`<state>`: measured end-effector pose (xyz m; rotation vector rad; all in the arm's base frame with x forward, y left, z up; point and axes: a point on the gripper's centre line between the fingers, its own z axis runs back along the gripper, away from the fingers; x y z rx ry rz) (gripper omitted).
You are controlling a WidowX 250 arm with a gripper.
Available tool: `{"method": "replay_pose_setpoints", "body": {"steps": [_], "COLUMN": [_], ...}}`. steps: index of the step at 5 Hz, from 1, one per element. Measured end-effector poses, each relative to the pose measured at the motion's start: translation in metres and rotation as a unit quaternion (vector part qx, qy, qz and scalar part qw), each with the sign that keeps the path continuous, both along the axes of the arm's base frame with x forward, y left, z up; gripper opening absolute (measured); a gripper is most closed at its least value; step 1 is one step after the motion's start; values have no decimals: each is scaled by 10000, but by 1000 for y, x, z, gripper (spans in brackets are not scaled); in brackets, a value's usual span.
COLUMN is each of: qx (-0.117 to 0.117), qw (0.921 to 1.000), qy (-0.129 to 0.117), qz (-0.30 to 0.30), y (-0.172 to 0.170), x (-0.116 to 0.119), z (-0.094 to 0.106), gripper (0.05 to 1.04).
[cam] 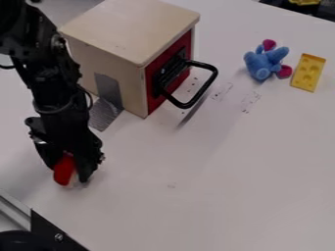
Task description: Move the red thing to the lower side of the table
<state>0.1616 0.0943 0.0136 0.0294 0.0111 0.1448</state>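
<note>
At the left of the camera view, my black gripper hangs low over the white table, near its lower left edge. Between its two fingers is a red thing, held with its lower end sticking out below them. The upper part of the red thing is hidden by the gripper. Whether its underside touches the table I cannot tell.
A wooden box with a red front and a black handle stands behind and right of the gripper. Farther right lie a blue plush toy and a yellow cheese piece. A black metal corner borders the lower left.
</note>
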Motion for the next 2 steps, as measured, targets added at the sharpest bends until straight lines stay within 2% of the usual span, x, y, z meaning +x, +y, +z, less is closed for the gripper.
{"method": "replay_pose_setpoints", "body": {"steps": [1,2], "qx": [63,201], "qw": [9996,9971], "qy": [-267,-707], "qz": [-57,-215], "y": [-1,3], "x": [2,1], "z": [25,72], "gripper": [1003,999]}}
